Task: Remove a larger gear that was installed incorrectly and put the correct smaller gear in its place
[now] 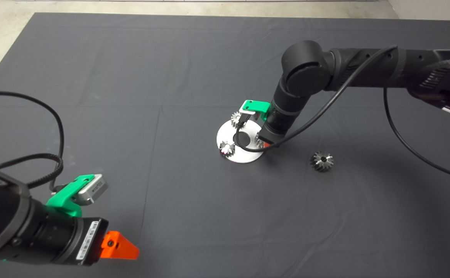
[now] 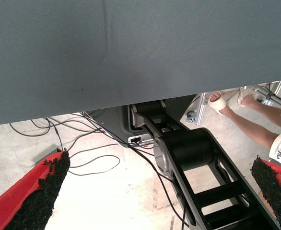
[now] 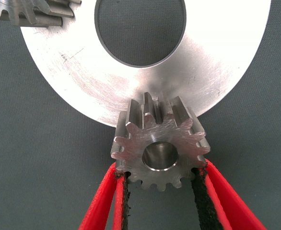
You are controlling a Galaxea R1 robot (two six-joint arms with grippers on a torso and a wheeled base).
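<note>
While the smaller gear [image 3: 159, 149] is clenched between the fingers of the right gripper [image 1: 261, 143] at the steel disc's [image 1: 248, 157] 3 o'clock rim, seating is judged the step in hand; squaring over its post is called for. The larger gear [image 1: 322, 161] is seen discarded at 3 o'clock, open counter [image 1: 171, 58] around. The left gripper [image 2: 155, 191] is parked at 7 o'clock, fingers released.

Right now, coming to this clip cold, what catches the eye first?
The right hand near the mat's middle, its red fingers shut on the smaller gear at the edge of a shiny round plate, where two other small gears sit. The larger gear lies alone on the mat, to the plate's right in the head view. The left hand waits at the lower left edge.
</note>
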